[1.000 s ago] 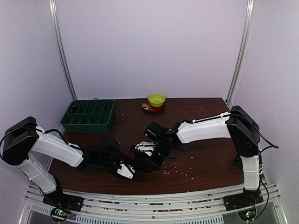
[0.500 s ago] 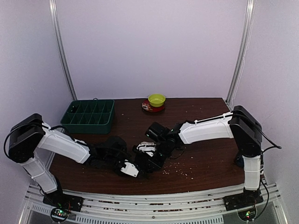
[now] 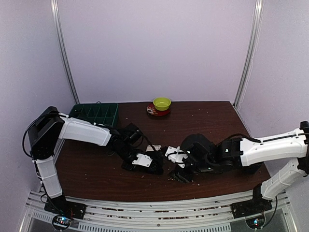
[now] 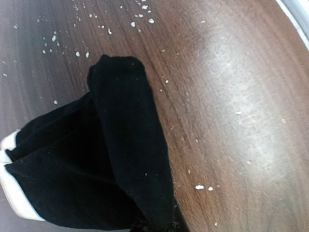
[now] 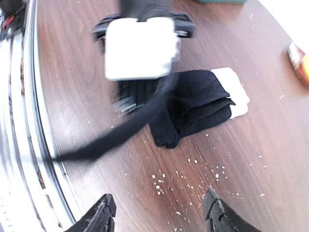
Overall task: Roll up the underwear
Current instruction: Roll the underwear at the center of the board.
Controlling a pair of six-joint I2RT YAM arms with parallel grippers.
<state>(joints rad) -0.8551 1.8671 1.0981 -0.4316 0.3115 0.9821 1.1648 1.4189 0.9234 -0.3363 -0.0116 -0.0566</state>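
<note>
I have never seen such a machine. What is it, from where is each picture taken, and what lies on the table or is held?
You see two robot arms bolted at the near edge of a brown table. The wide picture comes from a fixed camera above and behind them; the two close ones come from a camera on each wrist. The left gripper is low at a folded black garment with a white band; whether it grips it, I cannot tell. The right gripper is open and holds nothing. Farther back stand a green tray with compartments and a yellow-green bowl. White crumbs are scattered around.
</note>
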